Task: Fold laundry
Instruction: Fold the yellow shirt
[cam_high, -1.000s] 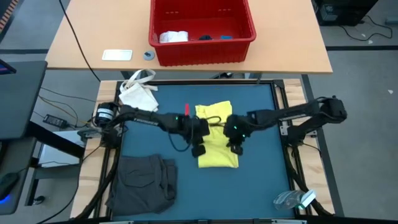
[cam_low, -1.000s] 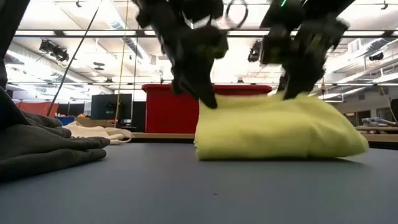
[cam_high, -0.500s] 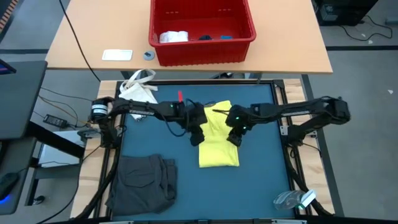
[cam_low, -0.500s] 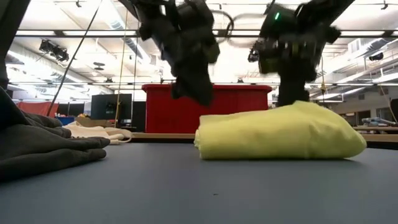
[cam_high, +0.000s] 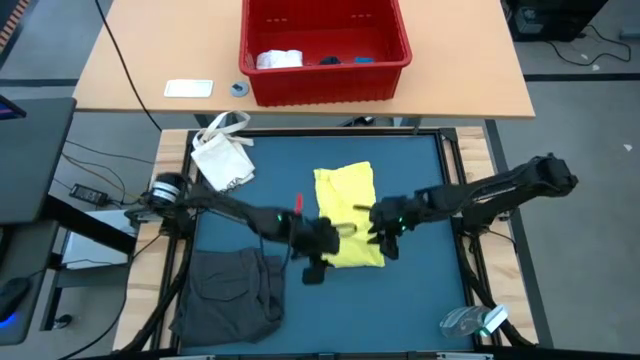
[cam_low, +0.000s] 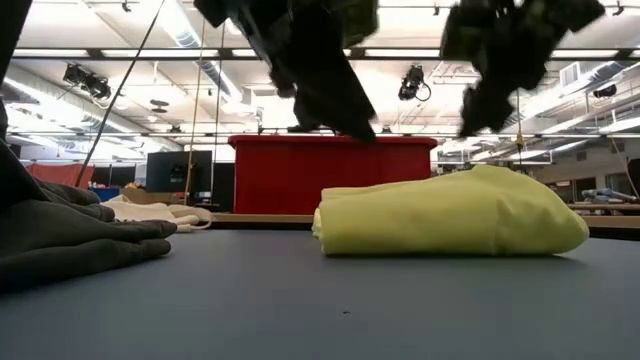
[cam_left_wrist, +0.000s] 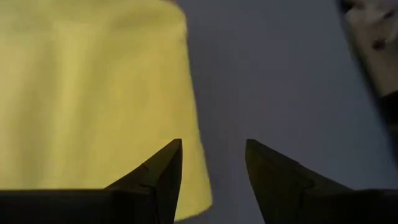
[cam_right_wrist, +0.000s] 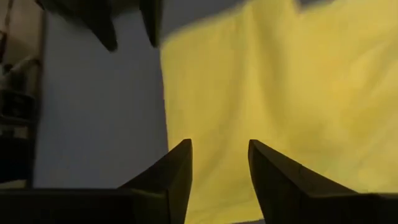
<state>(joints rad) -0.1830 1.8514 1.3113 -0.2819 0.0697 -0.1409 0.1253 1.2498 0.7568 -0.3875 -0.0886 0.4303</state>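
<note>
High view, frame centre: folded yellow T-shirt (cam_high: 347, 216), soft, limp, light; grasp at an edge. Left gripper (cam_high: 316, 250) and right gripper (cam_high: 386, 236) hover parted, empty.

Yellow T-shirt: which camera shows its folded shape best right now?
The high view: the whole yellow T-shirt lies as a folded rectangle on the mat, both arms at its near end. The low view gives only its side profile; each wrist view shows only part of it.
</note>
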